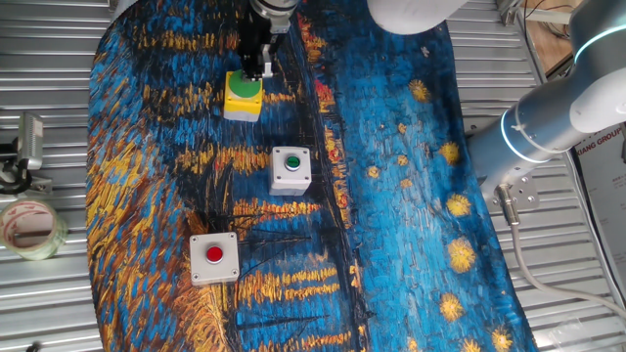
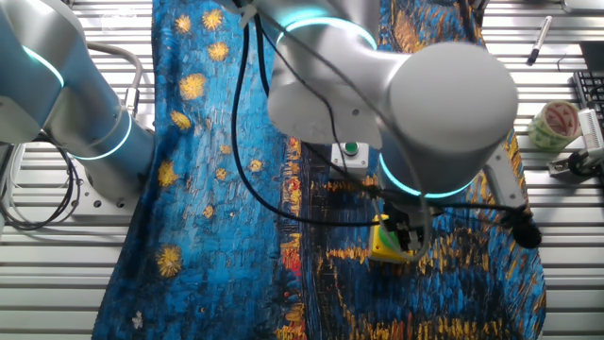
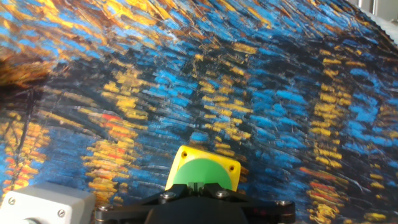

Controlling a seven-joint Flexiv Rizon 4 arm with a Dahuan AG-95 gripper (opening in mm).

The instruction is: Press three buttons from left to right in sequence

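Note:
Three button boxes lie in a zigzag on the painted cloth [image 1: 391,196]. The yellow box with a big green dome [image 1: 243,96] [image 2: 385,244] [image 3: 202,169] is farthest back. In the middle is a grey-white box with a small green button [image 1: 290,168] [image 2: 349,154] [image 3: 46,205]. Nearest the front is a grey-white box with a red button [image 1: 214,257]. My gripper [image 1: 257,70] [image 3: 196,185] points straight down over the green dome. Its fingertips are shut together and sit at the dome's top. In the other fixed view the arm hides most of the yellow box and all of the red-button box.
A roll of tape [image 1: 29,227] [image 2: 555,125] rests on the slatted metal table beside the cloth. The arm's base [image 1: 558,117] stands at the cloth's opposite side. A pen [image 2: 540,38] lies on the slats.

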